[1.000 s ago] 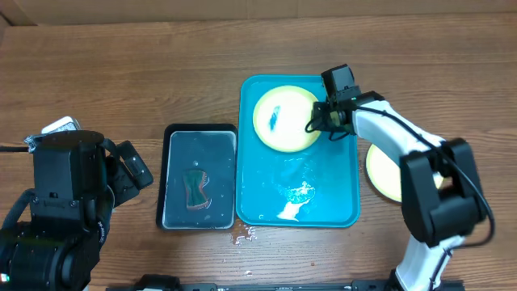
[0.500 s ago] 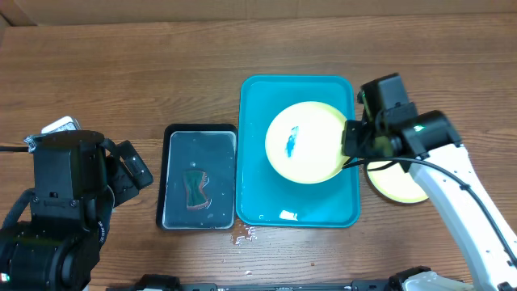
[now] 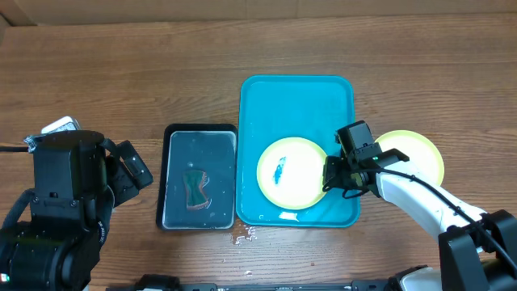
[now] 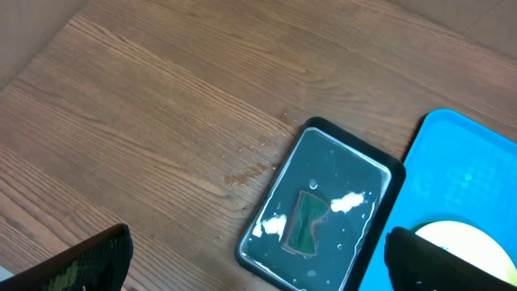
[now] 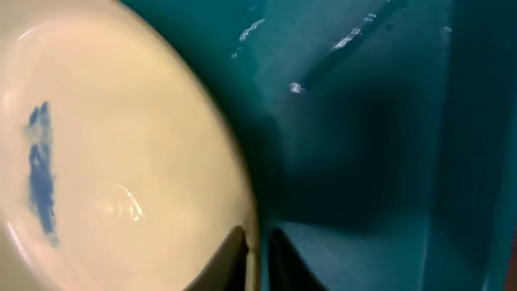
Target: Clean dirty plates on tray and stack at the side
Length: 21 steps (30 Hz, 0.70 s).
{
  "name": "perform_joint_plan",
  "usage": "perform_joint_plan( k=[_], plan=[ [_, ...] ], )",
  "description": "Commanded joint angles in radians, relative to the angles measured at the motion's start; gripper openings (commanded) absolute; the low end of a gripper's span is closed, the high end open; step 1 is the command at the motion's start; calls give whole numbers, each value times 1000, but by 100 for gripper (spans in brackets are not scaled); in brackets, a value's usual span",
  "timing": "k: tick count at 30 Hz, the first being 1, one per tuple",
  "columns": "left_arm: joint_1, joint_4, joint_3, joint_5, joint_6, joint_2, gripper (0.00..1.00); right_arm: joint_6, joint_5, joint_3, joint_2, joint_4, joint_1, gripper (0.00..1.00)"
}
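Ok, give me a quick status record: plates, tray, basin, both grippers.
tray: turquoise, wet, one plate in it
smeared plate: yellow-green, blue smear, over the tray's robot-side half; resting or lifted, cannot tell
second plate: yellow-green, on the table right of the tray, partly behind the right arm
basin: black, holds water and a sponge
right gripper: shut on the smeared plate's right rim
left gripper: open, left of the basin, holding nothing
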Motion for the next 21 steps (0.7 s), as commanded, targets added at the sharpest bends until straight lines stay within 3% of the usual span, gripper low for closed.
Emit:
perform_joint_plan(
  k=[1,4,8,12,13,17,19,21],
  plan=[
    [3,1,10,-19,-16,0,100,-58,-80,15,-15,-14,4,27],
    [3,12,10,11,-42,0,100,-80,-82,60,-34,-86,4,37],
    [2,51,9,222,-55,4,100,-93,-70,135,-107,-190,2,38],
    [0,53,-10,407,52,57,100,-93,-64,195,-216,-256,2,38],
    [0,45,-24,439,92,79,95,-93,-64,204,-245,-264,2,38],
    [0,27,-127,438,153,163,80,-92,-64,208,-340,-277,2,42],
    [1,41,-204,417,153,211,80,-92,-64,208,-366,-290,2,42],
    [1,70,-280,406,152,261,90,-92,-64,208,-375,-310,2,42]
  ],
)
